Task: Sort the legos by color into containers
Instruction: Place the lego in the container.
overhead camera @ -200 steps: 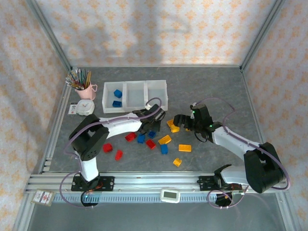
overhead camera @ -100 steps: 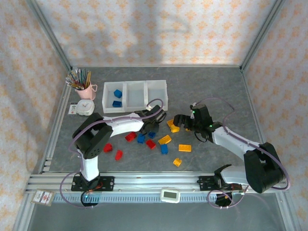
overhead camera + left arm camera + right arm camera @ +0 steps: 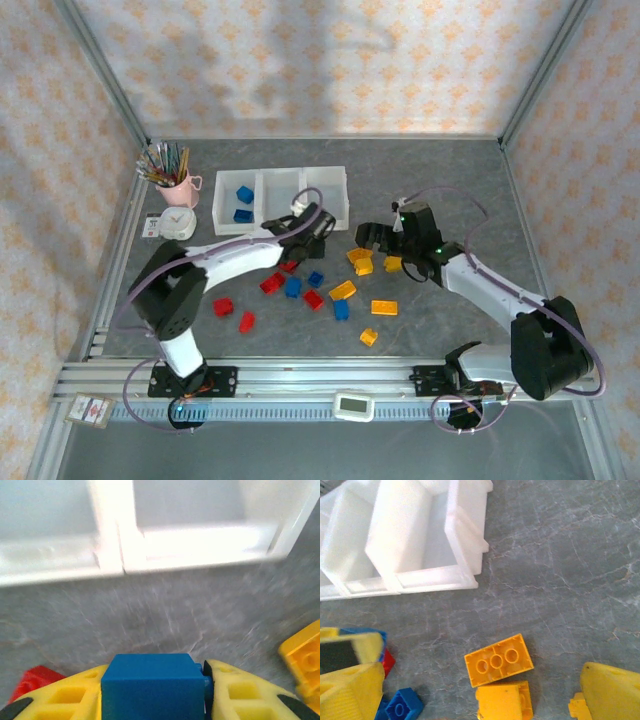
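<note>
My left gripper is shut on a blue lego, pinched between its yellow fingers just above the table, a short way in front of the containers. The white front wall of the containers runs across the left wrist view. Two blue legos lie in the left bin. My right gripper is open above two yellow legos on the table. Red, blue and yellow legos are scattered in front of both arms.
A pink cup of pencils and a small white clock stand left of the containers. A red lego lies left of my left fingers and a yellow lego to their right. The metal frame rail runs along the near edge.
My left gripper shut on the blue lego among the loose pile and carried it back toward the containers. My right gripper shifted slightly away from me and stayed open.
</note>
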Controlling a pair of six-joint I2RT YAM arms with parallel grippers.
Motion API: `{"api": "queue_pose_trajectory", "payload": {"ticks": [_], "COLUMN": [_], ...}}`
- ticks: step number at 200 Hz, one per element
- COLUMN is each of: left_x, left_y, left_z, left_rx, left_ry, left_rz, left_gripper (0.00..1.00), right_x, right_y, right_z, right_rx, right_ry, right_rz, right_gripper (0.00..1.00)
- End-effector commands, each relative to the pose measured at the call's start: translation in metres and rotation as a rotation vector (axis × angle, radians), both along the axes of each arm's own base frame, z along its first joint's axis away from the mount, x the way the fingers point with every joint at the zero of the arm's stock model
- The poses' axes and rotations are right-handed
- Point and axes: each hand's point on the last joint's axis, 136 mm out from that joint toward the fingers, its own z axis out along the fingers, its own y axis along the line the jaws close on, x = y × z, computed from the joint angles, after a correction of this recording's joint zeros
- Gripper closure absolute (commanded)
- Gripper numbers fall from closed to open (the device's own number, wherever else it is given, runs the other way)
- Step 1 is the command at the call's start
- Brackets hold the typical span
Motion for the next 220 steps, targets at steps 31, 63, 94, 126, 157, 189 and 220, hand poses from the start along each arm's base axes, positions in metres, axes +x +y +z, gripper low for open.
{"api": "queue_pose_trajectory", "payload": {"ticks": [31, 63, 94, 126, 157, 189, 220], "left_x": [0.024, 0.046, 0.079, 0.112, 0.132, 0.144, 0.143], "left_y": [0.092, 0.146, 0.177, 0.194, 0.214, 0.215, 0.213], "left_z": [0.08, 0.103, 0.1, 0.076, 0.047, 0.04, 0.056], "left_rx": [-0.064, -0.039, -0.04, 0.011, 0.025, 0.034, 0.024], "left_ry": [-0.216, -0.293, -0.313, -0.264, -0.217, -0.198, -0.218], "left_rz": [0.277, 0.418, 0.513, 0.573, 0.627, 0.618, 0.598], "left_gripper": [0.68, 0.68, 0.68, 0.69, 0.68, 0.49, 0.36], "right_x": [0.0, 0.011, 0.026, 0.034, 0.037, 0.038, 0.04], "right_y": [0.03, 0.048, 0.056, 0.059, 0.059, 0.058, 0.056], "right_z": [0.009, 0.014, 0.014, 0.011, 0.009, 0.007, 0.009], "right_rx": [0.023, 0.033, 0.049, 0.041, 0.034, 0.024, 0.009], "right_ry": [-0.013, -0.035, -0.042, -0.044, -0.043, -0.039, -0.046], "right_rz": [0.064, 0.066, 0.05, 0.044, 0.041, 0.035, 0.032], "right_gripper": [0.0, 0.0, 0.0, 0.0, 0.0, 0.0, 0.0]}}
